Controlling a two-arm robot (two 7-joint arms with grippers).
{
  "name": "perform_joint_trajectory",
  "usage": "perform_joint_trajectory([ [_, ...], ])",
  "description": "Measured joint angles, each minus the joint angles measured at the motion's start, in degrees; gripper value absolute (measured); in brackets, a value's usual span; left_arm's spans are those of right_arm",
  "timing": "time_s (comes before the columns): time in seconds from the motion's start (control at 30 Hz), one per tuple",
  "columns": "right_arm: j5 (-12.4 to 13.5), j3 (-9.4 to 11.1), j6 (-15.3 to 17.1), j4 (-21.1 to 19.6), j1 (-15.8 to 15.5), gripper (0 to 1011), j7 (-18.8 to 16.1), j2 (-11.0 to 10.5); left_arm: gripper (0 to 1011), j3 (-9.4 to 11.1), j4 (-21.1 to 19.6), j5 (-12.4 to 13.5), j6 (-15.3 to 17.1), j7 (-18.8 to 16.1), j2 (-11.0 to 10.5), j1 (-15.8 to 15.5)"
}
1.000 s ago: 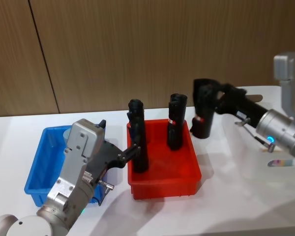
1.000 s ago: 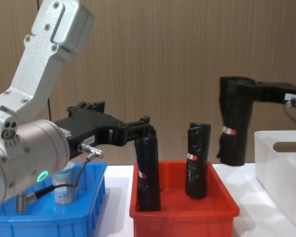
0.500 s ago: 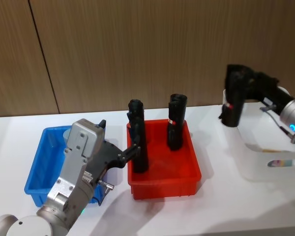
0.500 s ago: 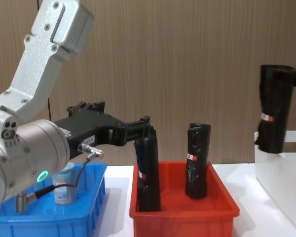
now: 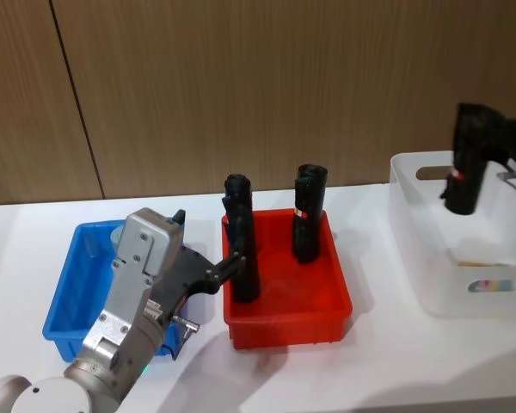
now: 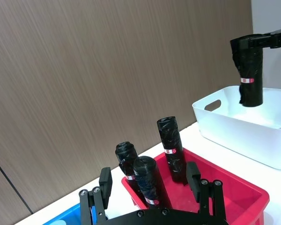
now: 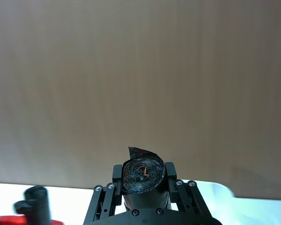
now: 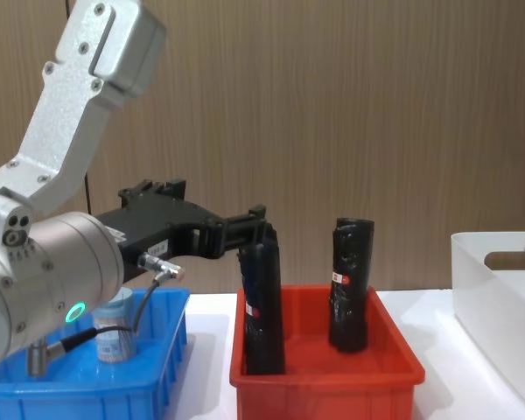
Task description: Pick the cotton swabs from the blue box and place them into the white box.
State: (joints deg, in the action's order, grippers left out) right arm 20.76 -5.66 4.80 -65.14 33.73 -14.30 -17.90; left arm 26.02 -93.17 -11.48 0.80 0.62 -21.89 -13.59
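A cotton swab jar with a pale lid stands in the blue box, and its lid peeks out behind my left arm. My left gripper is open, its fingers either side of the front black cylinder in the red bin, to the right of the blue box. My right gripper is shut on another black cylinder, held upright above the white box.
The red bin sits between the blue and white boxes and holds upright black cylinders. A wooden wall rises behind the white table. Bare tabletop lies in front of the bins.
My right arm carried its black cylinder to the right, from beside the red bin to over the white box. The left arm has stayed still.
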Motion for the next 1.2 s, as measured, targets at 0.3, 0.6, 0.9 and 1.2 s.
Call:
perform_joint_trajectory([
  [0.3, -1.62, 1.54, 1.55, 3.14, 1.41, 692, 4.89, -0.88, 1004, 0.00, 0.00, 0.00, 0.00, 0.00, 0.00, 0.00],
  [0.6, -2.49, 2.66, 2.11, 5.32, 2.12, 940, 6.55, -1.54, 1004, 0.00, 0.00, 0.00, 0.00, 0.00, 0.00, 0.00],
  [0.9, -2.69, 3.32, 2.37, 5.24, 1.75, 1002, 6.91, -1.93, 1004, 0.00, 0.00, 0.00, 0.00, 0.00, 0.00, 0.00],
  [1.2, -2.68, 3.75, 2.57, 4.40, 1.04, 1002, 6.91, -2.15, 1004, 0.00, 0.00, 0.00, 0.00, 0.00, 0.00, 0.00],
])
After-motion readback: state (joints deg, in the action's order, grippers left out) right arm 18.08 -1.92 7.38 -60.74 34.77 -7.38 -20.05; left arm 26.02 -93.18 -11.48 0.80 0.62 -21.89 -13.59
